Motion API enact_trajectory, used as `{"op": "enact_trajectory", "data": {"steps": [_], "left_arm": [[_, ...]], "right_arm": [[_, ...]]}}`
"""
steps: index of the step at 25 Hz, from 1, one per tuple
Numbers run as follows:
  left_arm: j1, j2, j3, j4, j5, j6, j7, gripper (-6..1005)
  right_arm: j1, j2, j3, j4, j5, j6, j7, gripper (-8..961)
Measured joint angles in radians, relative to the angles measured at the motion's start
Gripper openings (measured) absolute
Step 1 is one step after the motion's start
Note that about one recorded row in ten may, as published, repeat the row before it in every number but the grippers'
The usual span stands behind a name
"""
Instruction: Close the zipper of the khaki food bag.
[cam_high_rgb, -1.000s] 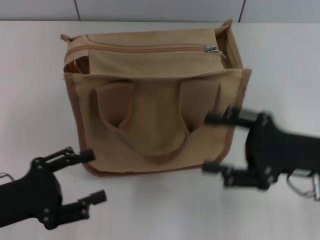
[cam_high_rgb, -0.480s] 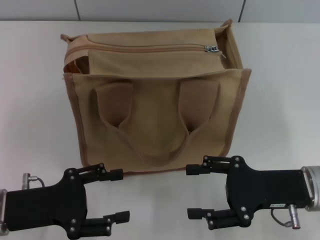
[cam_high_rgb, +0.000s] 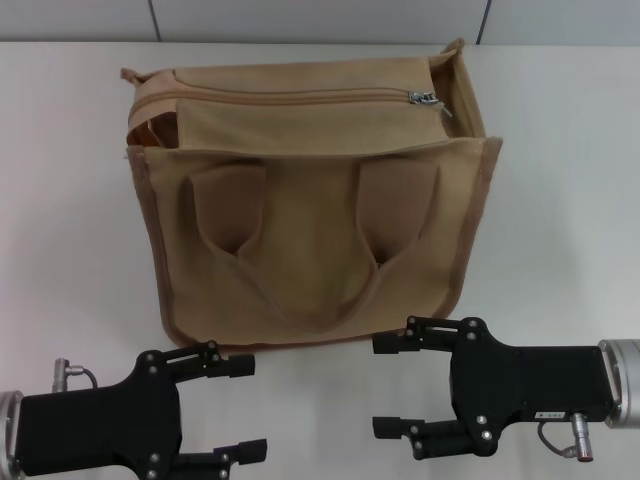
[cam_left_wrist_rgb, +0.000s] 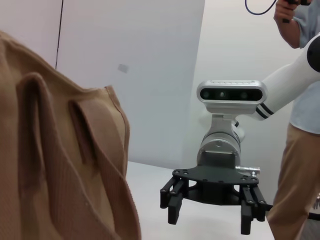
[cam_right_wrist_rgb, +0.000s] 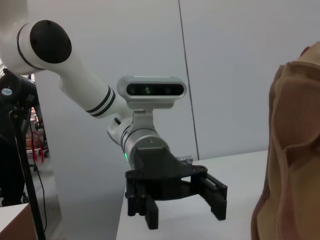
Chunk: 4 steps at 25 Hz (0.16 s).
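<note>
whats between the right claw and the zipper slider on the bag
In the head view, the tan canvas bag's front panel and one loop handle lie between the open right claw and the small silver zipper slider.

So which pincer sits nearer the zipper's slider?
The right pincer: the slider sits at the bag's right end; the left pincer is farther away.

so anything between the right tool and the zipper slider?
Nothing separate, only the bag itself. The slider sits on the khaki food bag's top panel near its right end; the right tool, open, is down at the bag's front base. The path up over the front face and handle looks clear.
</note>
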<state>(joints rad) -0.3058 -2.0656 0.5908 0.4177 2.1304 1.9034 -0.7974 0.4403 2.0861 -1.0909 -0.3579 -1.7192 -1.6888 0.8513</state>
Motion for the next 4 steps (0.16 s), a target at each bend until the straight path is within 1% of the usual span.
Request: {"op": "enact_trajectory", "data": {"steps": [4], "left_arm": [[0.001,-0.001,0.005,-0.001,0.000,-0.001,0.004,773]], "right_arm": [[-0.001,0.000,0.007,0.004,0.002,0.000,0.000,768]]}}
